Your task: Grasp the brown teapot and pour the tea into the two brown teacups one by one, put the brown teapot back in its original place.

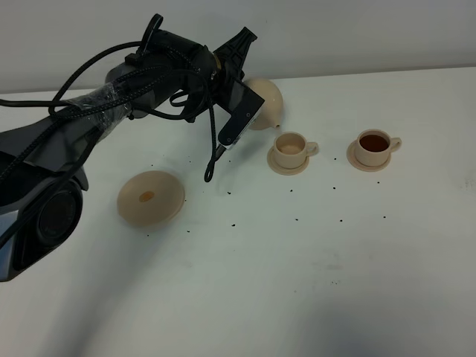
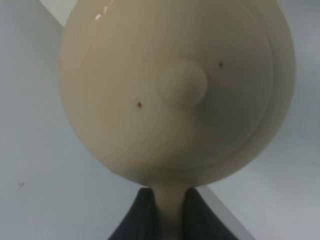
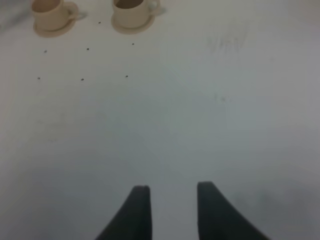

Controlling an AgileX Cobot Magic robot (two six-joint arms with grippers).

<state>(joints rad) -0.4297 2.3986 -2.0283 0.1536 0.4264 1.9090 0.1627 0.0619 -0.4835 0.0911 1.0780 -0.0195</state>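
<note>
The brown teapot hangs tilted above the table, its spout pointing down toward the nearer of the two brown teacups. My left gripper is shut on the teapot's handle, and the lid and round body fill the left wrist view. That teacup's inside looks pale. The other teacup holds dark tea. Both stand on small saucers and also show in the right wrist view, one pale inside and one dark inside. The original place, a wide saucer, lies bare at the left. My right gripper is open over bare table.
Dark specks are scattered over the white table around the saucers. The left arm's body and cables stretch across the back left. A pale wall runs along the table's far edge.
</note>
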